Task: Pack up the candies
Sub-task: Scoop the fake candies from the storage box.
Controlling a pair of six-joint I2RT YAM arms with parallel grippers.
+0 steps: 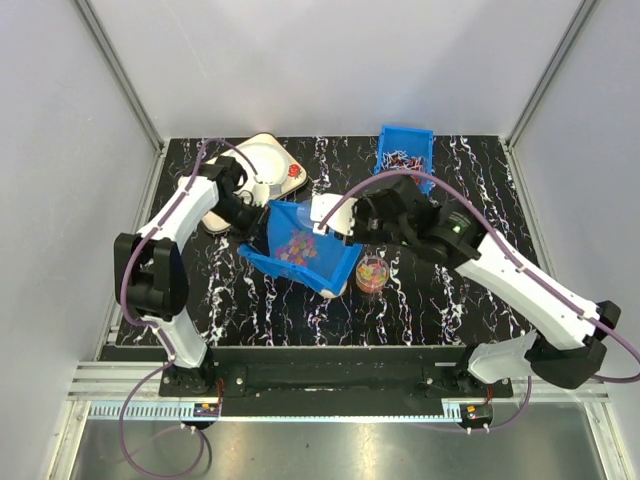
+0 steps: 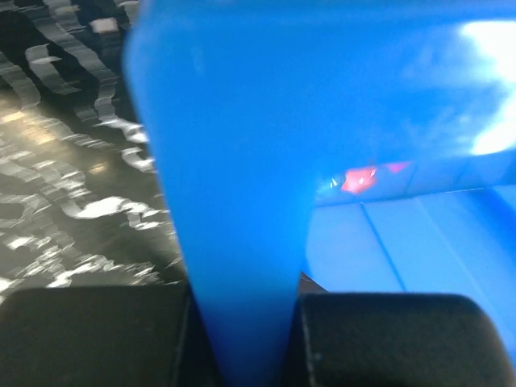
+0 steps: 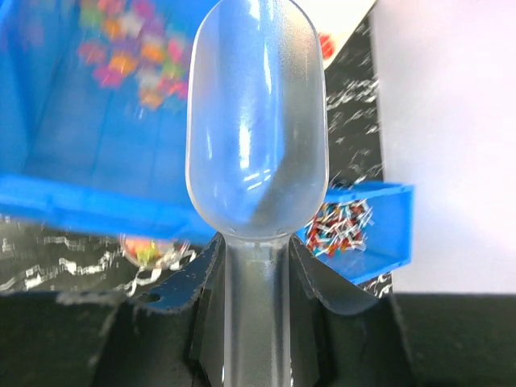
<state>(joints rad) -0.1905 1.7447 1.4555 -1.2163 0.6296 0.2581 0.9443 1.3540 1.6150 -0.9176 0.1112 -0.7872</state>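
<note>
The candies [image 1: 297,245] are tiny multicoloured sweets lying in a big blue bin [image 1: 335,268], which is tipped up at its left side. My left gripper [image 1: 257,214] is shut on that bin's wall [image 2: 234,161], which fills the gap between its fingers [image 2: 97,339]. My right gripper [image 3: 256,322] is shut on the handle of a clear plastic scoop [image 3: 258,121]; the scoop's bowl looks empty and hovers over the bin, above the candies [image 3: 133,48]. A small clear cup [image 1: 371,273] holding some candies stands just right of the bin.
A second blue bin [image 1: 403,155] with longer red-white wrapped sweets [image 3: 343,224] sits at the back right. A white round dish [image 1: 262,168] stands at the back left beside the left arm. White walls enclose the dark marbled table [image 1: 450,300].
</note>
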